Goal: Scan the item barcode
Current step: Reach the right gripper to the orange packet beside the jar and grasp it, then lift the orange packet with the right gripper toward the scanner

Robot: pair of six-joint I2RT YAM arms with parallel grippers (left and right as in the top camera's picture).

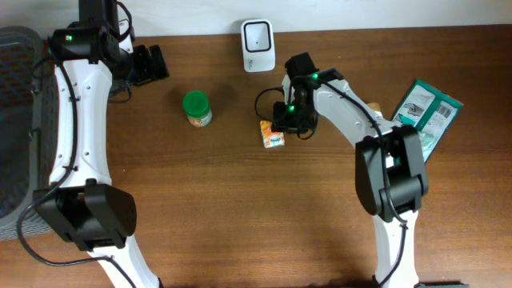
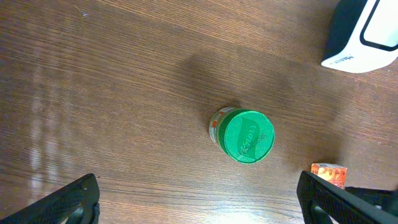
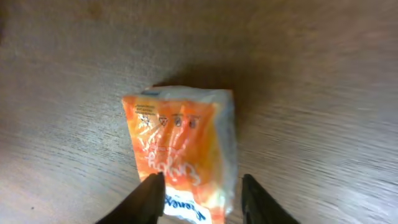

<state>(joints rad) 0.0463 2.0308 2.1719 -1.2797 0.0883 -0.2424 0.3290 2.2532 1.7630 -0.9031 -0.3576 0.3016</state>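
While the orange packet (image 1: 272,134) lies flat on the table (image 1: 240,208), at six o'clock from the white scanner (image 1: 258,46), the right gripper (image 3: 202,190) straddles its near end, fingers apart, one clear of the wrapper. Left gripper (image 2: 198,186), spread wide and empty, hovers near the green-lidded jar (image 2: 247,135), which stands at nine o'clock from the packet.
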